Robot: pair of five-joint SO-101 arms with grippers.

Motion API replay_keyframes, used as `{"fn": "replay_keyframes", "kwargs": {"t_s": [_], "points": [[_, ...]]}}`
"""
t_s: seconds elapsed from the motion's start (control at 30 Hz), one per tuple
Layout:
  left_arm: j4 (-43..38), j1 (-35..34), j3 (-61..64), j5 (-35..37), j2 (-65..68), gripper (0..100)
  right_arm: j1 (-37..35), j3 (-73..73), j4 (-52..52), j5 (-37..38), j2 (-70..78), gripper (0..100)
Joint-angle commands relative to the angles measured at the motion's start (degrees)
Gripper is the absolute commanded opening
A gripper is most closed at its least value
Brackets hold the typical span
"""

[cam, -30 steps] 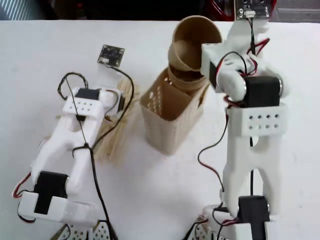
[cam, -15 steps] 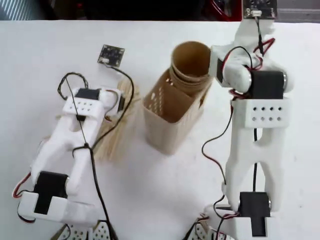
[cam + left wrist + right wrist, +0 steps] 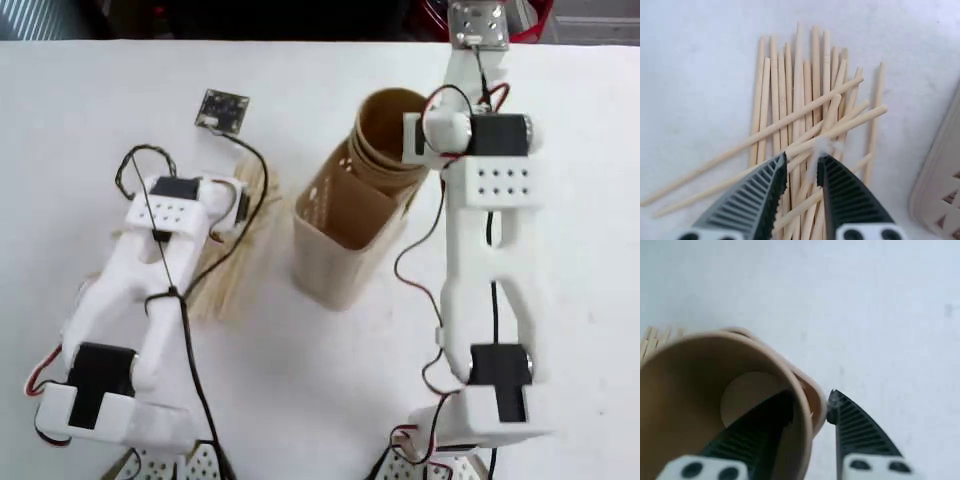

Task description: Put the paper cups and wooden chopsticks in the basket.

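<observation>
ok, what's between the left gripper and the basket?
Ends of the chopsticks from the pile under the left gripper, then a bare strip of table up to the basket. Left wrist view shows it.

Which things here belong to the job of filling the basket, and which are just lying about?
Part of the job: paper cups, stacked in the basket; wooden chopsticks on the table; left gripper over them; right gripper on the cups' rim.
Lying about: nothing else on the table.
</observation>
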Motion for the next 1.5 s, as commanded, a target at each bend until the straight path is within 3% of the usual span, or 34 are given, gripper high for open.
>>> {"fn": "replay_keyframes", "kwargs": {"t_s": [0.0, 0.23, 0.5, 0.9, 1.03, 1.23, 1.47], "points": [[-1.14, 0.40, -0.35, 0.18, -1.98, 12, 0.75, 0.79, -1.10, 0.00, 1.80, 11.6], [-1.14, 0.48, -0.35, 0.18, -1.98, 12, 0.66, 4.22, -5.49, 0.00, 2.42, 11.6], [-1.23, 0.48, -0.35, 0.18, -1.98, 12, 0.75, 4.66, -4.88, 0.00, -12.18, 11.6], [-1.23, 0.13, -0.35, 0.18, -1.98, 12, 1.10, 6.51, 7.52, 0.09, -30.46, 11.6], [-1.23, 0.13, -0.26, 0.18, -1.98, 12, 1.10, 15.38, 7.69, 0.62, -35.82, 11.6], [-1.23, 0.13, -0.26, 0.18, -1.98, 12, 1.36, 35.87, 1.63, 12.13, -47.43, 11.4], [-1.23, 0.13, -0.26, 0.18, -1.98, 12, 11.91, 59.25, -5.58, 19.60, -65.80, 11.6]]}}
